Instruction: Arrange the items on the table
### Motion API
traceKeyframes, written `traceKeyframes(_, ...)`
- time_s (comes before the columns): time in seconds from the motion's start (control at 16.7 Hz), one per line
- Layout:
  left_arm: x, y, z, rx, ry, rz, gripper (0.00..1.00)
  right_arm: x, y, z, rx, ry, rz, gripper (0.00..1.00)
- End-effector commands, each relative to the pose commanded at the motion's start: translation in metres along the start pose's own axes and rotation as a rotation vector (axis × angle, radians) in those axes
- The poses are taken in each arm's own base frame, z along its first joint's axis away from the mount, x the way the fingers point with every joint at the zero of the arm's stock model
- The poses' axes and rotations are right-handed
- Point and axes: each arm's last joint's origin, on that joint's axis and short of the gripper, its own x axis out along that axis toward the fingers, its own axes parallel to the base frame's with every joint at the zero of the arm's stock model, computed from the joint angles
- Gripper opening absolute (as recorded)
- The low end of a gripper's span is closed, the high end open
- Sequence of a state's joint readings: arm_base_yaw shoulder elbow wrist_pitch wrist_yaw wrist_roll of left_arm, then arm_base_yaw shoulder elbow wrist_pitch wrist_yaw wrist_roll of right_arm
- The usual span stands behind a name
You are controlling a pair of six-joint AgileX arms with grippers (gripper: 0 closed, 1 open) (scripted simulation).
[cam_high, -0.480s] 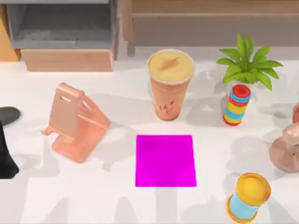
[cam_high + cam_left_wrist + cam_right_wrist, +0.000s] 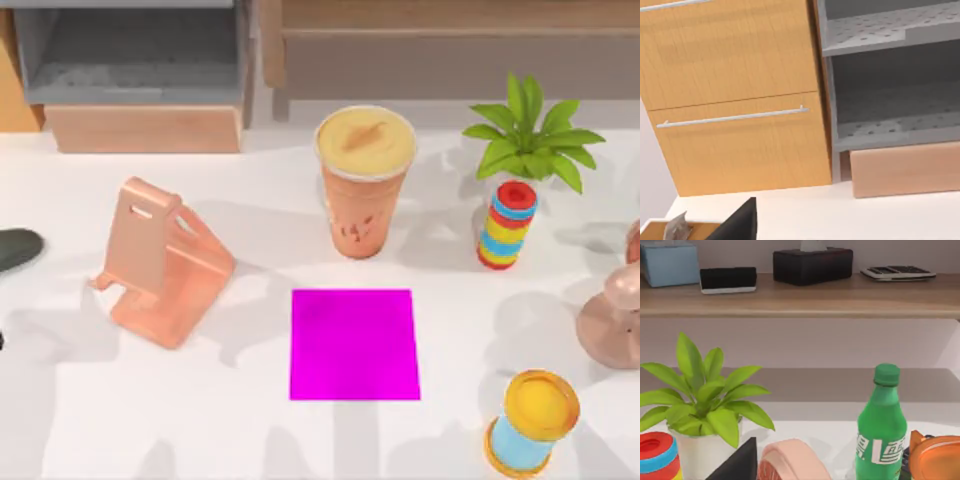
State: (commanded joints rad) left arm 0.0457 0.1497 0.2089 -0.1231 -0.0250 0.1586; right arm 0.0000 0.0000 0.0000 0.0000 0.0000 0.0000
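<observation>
A tall orange drink cup (image 2: 365, 180) with a creamy-yellow top stands upright at the back middle of the white table (image 2: 200, 420). At the table's left edge lies a dark grey oval mouse (image 2: 15, 248), partly cut off by the picture's border. A dark part of my left gripper (image 2: 740, 225) hangs over the table's back left corner, facing a wooden cabinet (image 2: 735, 95). A dark part of my right gripper (image 2: 737, 462) sits low at the right side, close to the potted plant (image 2: 705, 400). Neither gripper touches an item.
A pink phone stand (image 2: 160, 262) is left of centre and a magenta pad (image 2: 354, 344) is in the middle. The white-potted plant (image 2: 520, 180), a yellow-topped blue spool (image 2: 532, 420) and a pink object (image 2: 615, 320) crowd the right. A green bottle (image 2: 880, 430) stands near the plant.
My left arm's dark body has drawn back off the top view's left edge. The cup, mouse and other things have not moved.
</observation>
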Motion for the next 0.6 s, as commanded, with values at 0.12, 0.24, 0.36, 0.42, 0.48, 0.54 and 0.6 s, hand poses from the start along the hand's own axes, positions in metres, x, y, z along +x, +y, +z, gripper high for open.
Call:
traceKeyframes(0.12, -0.001, 0.008, 0.033, 0.097, 0.042, 0.027, 1.00, 0.000, 0.000, 0.000, 0.000, 0.000, 0.000, 1.00)
traceKeyframes(0.24, 0.004, 0.017, 0.066, 0.205, 0.110, 0.042, 1.00, 0.000, 0.000, 0.000, 0.000, 0.000, 0.000, 1.00)
traceKeyframes(0.36, 0.014, 0.026, 0.096, 0.318, 0.199, 0.041, 1.00, 0.000, 0.000, 0.000, 0.000, 0.000, 0.000, 1.00)
traceKeyframes(0.42, 0.021, 0.030, 0.110, 0.374, 0.247, 0.034, 1.00, 0.000, 0.000, 0.000, 0.000, 0.000, 0.000, 1.00)
traceKeyframes(0.48, 0.030, 0.035, 0.123, 0.429, 0.298, 0.021, 1.00, 0.000, 0.000, 0.000, 0.000, 0.000, 0.000, 1.00)
traceKeyframes(0.54, 0.041, 0.039, 0.134, 0.482, 0.351, 0.002, 1.00, 0.000, 0.000, 0.000, 0.000, 0.000, 0.000, 1.00)
traceKeyframes(0.6, 0.053, 0.043, 0.144, 0.533, 0.405, -0.022, 1.00, 0.000, 0.000, 0.000, 0.000, 0.000, 0.000, 1.00)
